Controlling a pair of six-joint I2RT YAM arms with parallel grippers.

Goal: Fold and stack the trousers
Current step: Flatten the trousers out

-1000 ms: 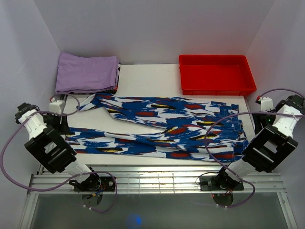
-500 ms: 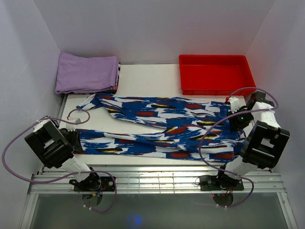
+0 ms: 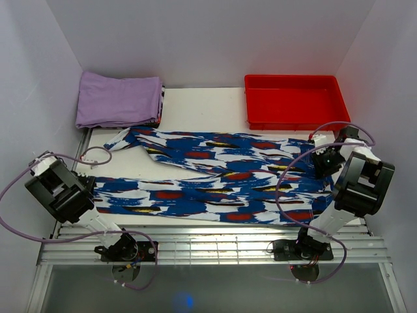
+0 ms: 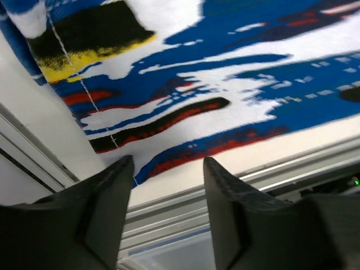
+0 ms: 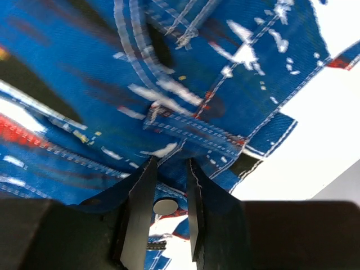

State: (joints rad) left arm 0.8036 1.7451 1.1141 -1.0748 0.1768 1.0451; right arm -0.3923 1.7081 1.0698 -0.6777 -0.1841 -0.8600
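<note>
One pair of trousers (image 3: 215,176) on the surface (image 3: 202,107), one red tray (image 3: 296,81), one purple cloth (image 3: 117,98). Two tools: left tool (image 4: 167,169) spread, empty; right tool (image 5: 167,169) pinching the trousers' waistband.

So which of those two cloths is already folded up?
The plain lilac cloth in the far left corner, a neat folded pile; the blue printed trousers lie spread flat, legs splayed apart.
</note>
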